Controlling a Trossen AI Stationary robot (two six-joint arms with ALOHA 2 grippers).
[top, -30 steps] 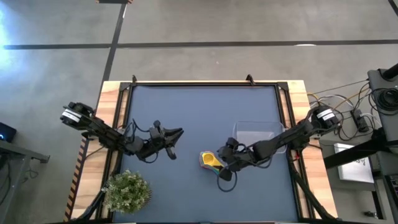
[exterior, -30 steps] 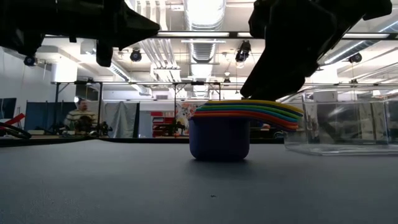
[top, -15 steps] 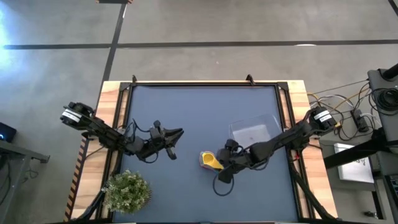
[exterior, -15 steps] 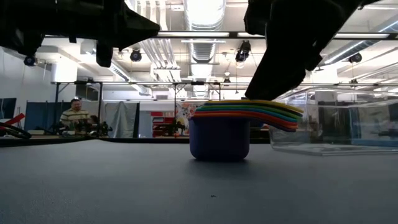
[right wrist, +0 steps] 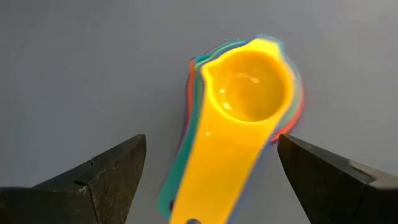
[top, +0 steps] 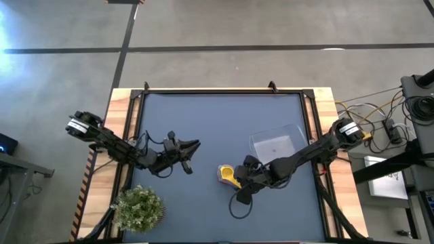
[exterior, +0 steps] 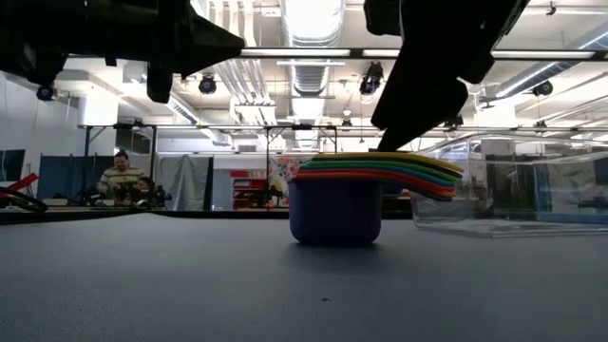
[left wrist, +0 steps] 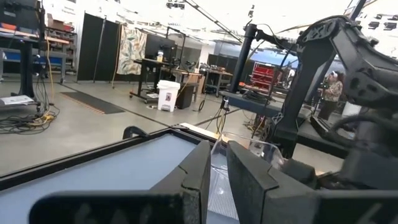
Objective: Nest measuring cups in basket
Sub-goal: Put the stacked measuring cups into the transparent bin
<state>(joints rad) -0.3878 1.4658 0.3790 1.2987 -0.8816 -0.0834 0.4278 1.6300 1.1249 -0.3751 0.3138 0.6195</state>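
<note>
We judged the nested cups (right wrist: pixel 245 118) light, stiff and slick, best pinched across the stacked handles by our right gripper's (right wrist: pixel 208 171) wide-open, empty jaws above them, near the worktop's middle.

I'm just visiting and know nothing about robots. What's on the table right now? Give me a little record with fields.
cups: nested measuring cups in one stack, yellow on top, standing on the table
basket: clear basket, beside the stack; no cups visible inside
right gripper: right gripper open, above the stack's handles
left gripper: left gripper shut, waiting over the table's left half
plant: potted plant at the table's near left corner
</note>
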